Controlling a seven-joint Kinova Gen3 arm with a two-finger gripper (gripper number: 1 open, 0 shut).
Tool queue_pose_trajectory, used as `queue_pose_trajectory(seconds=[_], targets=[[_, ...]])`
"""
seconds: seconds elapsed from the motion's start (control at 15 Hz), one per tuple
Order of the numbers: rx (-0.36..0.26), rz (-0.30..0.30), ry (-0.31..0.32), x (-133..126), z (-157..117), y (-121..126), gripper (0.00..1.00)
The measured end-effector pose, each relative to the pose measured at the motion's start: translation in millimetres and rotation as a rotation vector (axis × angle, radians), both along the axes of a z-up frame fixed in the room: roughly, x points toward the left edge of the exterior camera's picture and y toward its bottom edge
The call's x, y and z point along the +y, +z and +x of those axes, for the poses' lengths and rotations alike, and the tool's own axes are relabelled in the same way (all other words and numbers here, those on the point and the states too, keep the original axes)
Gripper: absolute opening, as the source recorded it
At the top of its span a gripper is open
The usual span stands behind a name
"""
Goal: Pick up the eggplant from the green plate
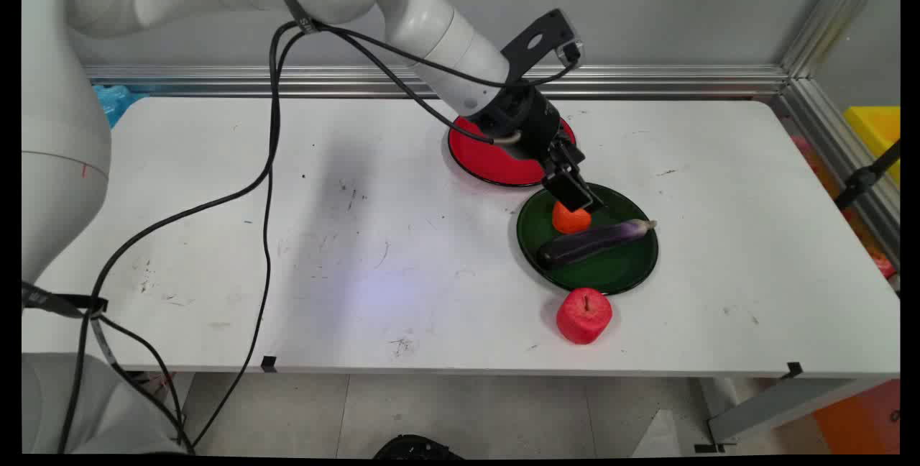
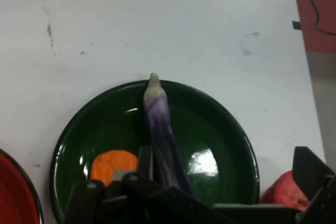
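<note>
Main view, table: white table (image 1: 359, 236) carries two plates and three pieces of toy produce.
Plates: round dark green plate (image 1: 625, 272); round red plate (image 1: 489, 164) just behind it.
Produce: long purple eggplant (image 1: 596, 241) and small orange fruit (image 1: 571, 220) lie on the green plate; red apple (image 1: 583, 316) sits just beside its near rim.
Tool: black two-finger tool (image 1: 575, 196) hangs over the orange fruit; its opening I cannot tell.

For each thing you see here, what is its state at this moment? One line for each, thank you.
gripper: low over the green plate's far side, above the orange piece
green plate: holds the eggplant and orange piece
eggplant: lying flat across the plate
orange piece: on the plate
red plate: flat, partly hidden by the arm
red apple: upright on the table
</note>
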State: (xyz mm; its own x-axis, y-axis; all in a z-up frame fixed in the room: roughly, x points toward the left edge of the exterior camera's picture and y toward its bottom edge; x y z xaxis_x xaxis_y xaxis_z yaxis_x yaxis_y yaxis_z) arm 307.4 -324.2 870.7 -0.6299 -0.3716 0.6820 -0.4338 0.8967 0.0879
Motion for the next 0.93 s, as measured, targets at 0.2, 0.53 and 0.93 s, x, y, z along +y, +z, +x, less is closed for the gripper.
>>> queue_pose_trajectory(seconds=[0.2,0.53,0.93], targets=[[-0.015,-0.006,0.009,3.3,-5.7,-10.9,1.0],[-0.043,-0.003,0.031,14.6,-17.3,-39.9,1.0],[-0.078,0.017,0.09,25.7,-22.3,-74.3,1.0]])
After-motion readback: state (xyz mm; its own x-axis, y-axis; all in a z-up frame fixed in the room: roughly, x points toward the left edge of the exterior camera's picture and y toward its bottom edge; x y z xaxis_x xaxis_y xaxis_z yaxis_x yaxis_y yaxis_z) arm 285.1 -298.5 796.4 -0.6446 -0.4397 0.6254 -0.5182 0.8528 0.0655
